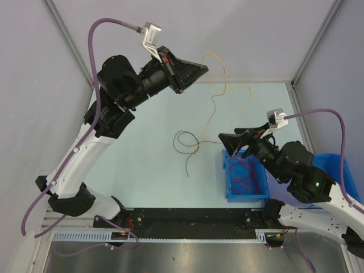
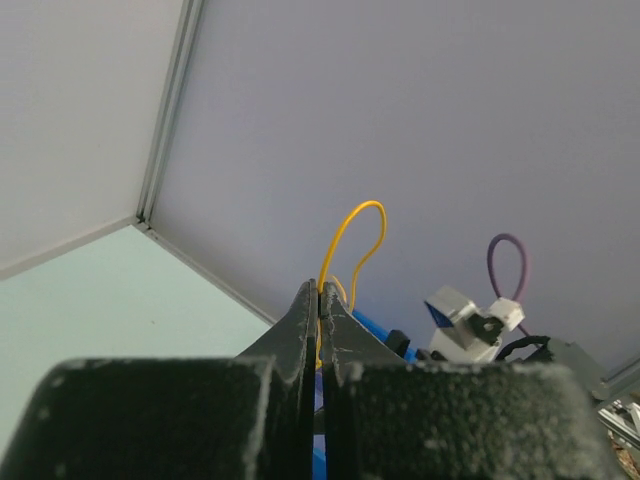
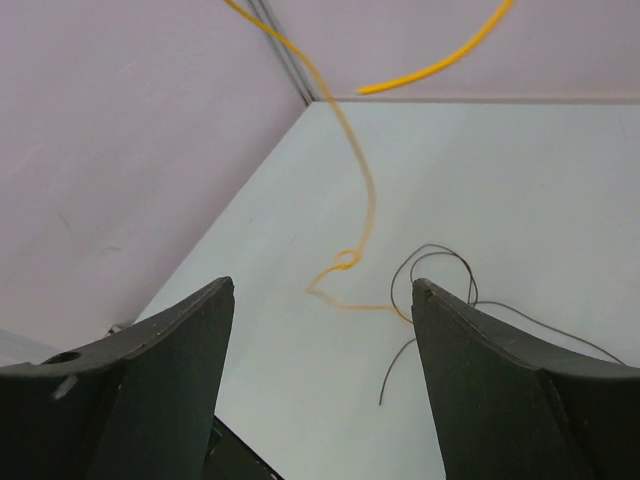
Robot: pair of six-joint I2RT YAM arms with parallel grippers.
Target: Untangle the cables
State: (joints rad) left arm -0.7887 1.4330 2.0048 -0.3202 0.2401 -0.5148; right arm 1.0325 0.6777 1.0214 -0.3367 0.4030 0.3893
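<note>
1. The left gripper [image 1: 203, 68] was held high over the far side of the table [image 1: 142, 153], with its jaws pressed together on a yellow cable [image 1: 224, 77].
2. In the left wrist view, the yellow cable [image 2: 352, 225] was pinched at the very tip of the left gripper [image 2: 320, 292], and a narrow loop of it was seen standing up above the jaws.
3. From that grip the yellow cable was hung down in loose bends to the table, where its lower part was laid close to a dark cable [image 1: 192, 161].
4. The dark cable was laid near the middle of the table, curled in a loose loop, with one tail run toward the near edge.
5. The right gripper [image 1: 223, 138] was held over the far left corner of a blue bin [image 1: 247, 197], with its jaws spread wide and nothing caught between them.
6. In the right wrist view, the yellow cable [image 3: 371, 195] and the dark cable [image 3: 437, 247] were seen on the table beyond the right gripper [image 3: 322, 285]; whether the two were touching could not be told.
7. Red and purple cables [image 1: 244, 177] were left tangled inside the bin.
</note>
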